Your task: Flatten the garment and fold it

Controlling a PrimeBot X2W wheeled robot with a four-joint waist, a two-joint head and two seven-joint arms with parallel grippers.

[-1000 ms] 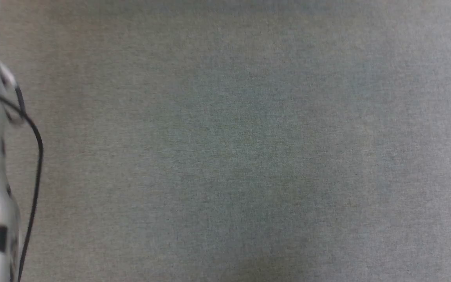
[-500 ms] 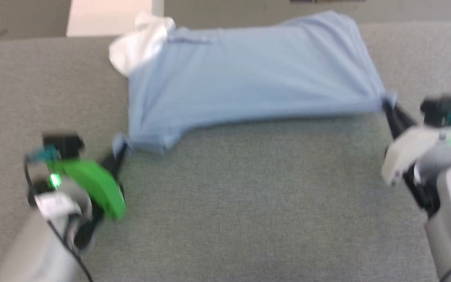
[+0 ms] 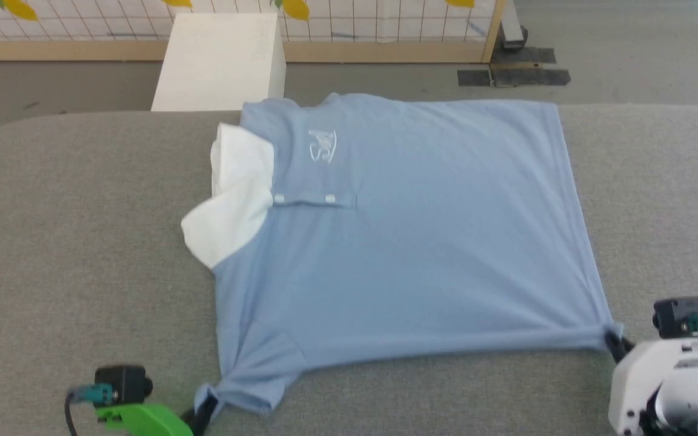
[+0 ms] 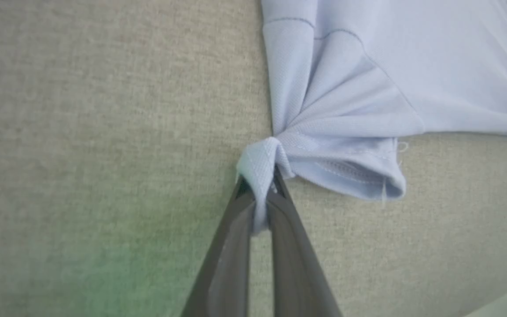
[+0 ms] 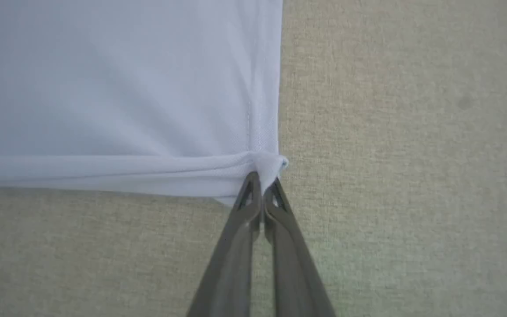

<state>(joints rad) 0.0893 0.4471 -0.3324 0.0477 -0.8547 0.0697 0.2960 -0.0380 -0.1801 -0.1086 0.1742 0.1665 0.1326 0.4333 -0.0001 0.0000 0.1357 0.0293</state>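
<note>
The light blue polo shirt (image 3: 409,230) lies spread on the grey table, front up, with its white collar (image 3: 231,200) at the left, buttoned placket and white chest logo (image 3: 323,146) showing. My left gripper (image 3: 205,409) is shut on the near sleeve's corner (image 4: 260,169) at the lower left. My right gripper (image 3: 615,343) is shut on the near hem corner (image 5: 267,165) at the lower right. The near edge runs taut between both grips.
The grey fabric table (image 3: 70,254) reaches around the shirt on the left, right and near sides. Beyond its far edge stand a white box (image 3: 219,60) on the floor and a wooden-framed mesh panel (image 3: 385,30).
The head view has swung up from bare table to the whole shirt. The shirt now lies flatter and closer, with collar, placket and logo facing up; both grippers hold their corners.
</note>
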